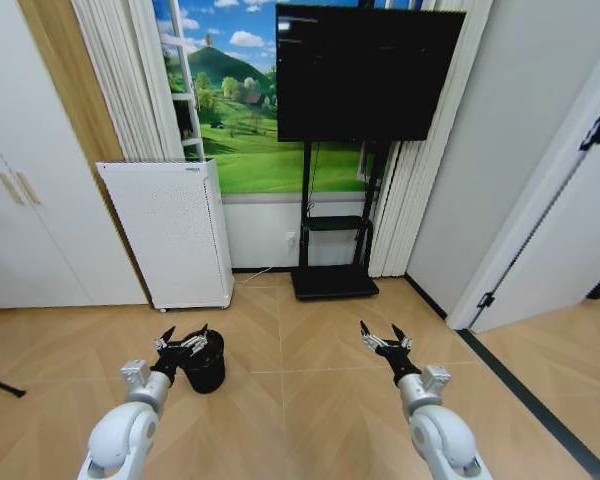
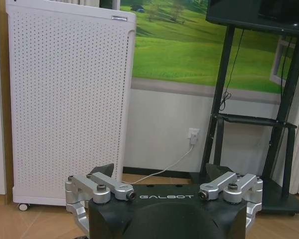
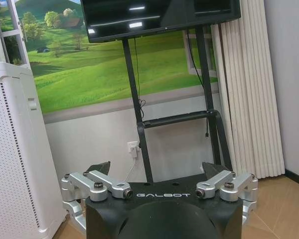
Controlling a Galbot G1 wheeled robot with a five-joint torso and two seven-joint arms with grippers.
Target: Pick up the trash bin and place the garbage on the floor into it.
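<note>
The trash bin (image 1: 206, 366), a small round black wastebasket, stands on the tan herringbone floor (image 1: 300, 400) just left of centre. My left gripper (image 1: 183, 338) hovers at the bin's near-left rim, open, with nothing between its fingers. It is also open in the left wrist view (image 2: 162, 172), which faces the white appliance and the wall. My right gripper (image 1: 383, 333) is held open above bare floor to the right of the bin. In the right wrist view (image 3: 156, 168) it points at the TV stand. The garbage is out of view.
A tall white perforated appliance (image 1: 170, 230) stands against the wall behind the bin. A black TV on a stand (image 1: 332, 280) is at centre back. White cabinet doors (image 1: 30, 210) are on the left. A dark floor strip (image 1: 525, 395) runs past a doorway on the right.
</note>
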